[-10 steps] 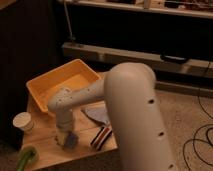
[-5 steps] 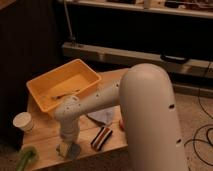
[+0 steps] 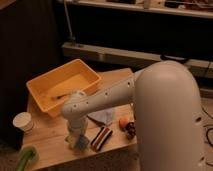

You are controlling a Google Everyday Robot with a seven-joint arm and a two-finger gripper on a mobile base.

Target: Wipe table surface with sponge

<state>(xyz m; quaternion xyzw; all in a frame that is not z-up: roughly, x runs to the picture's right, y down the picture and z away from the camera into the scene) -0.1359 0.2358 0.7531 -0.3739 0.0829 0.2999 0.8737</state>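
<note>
Wooden table (image 3: 50,139), claw (image 3: 79,139) low near front edge, clamped on sponge (image 3: 82,145), yellow tray (image 3: 34,95) behind

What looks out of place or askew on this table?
Nothing looks spilled or broken. The green object lies at the table's near left corner, seemingly partly over the edge. The gripper is down at the sponge near the front edge.

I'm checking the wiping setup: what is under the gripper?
The gripper is down at the table's front edge with a pale sponge beneath it. The gripper covers the sponge's top, and what lies under the sponge is hidden.
</note>
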